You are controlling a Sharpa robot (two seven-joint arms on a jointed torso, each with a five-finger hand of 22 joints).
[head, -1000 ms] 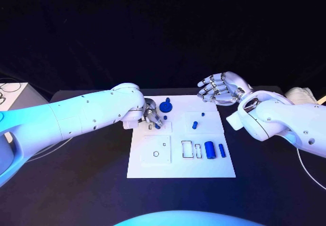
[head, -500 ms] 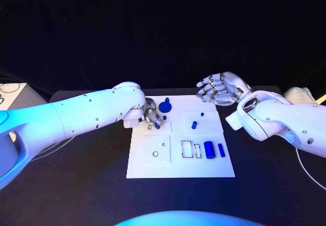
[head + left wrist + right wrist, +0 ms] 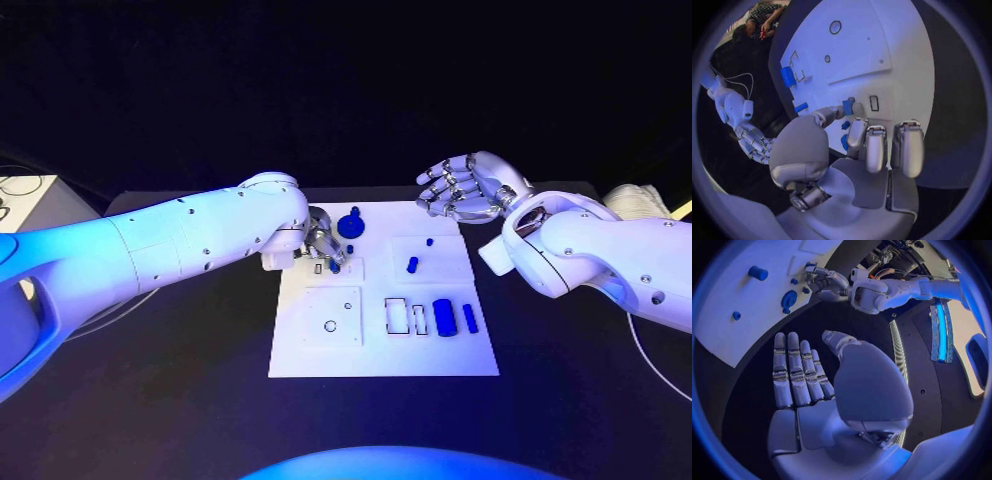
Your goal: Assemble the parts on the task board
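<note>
L hand (image 3: 320, 245) pinching small part, R hand (image 3: 464, 188) spread, idle.

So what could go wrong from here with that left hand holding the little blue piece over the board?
The left hand pinches a small blue part at its fingertips only, so it may slip or tilt near the slot. Its other fingers hang close to loose blue parts and could knock them.

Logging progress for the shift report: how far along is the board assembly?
Early. Left hand pinches a small blue part over the task board. Right hand is open, holding nothing. A thick cylinder and slim pin lie loose; the rectangular slots look unfilled.
</note>
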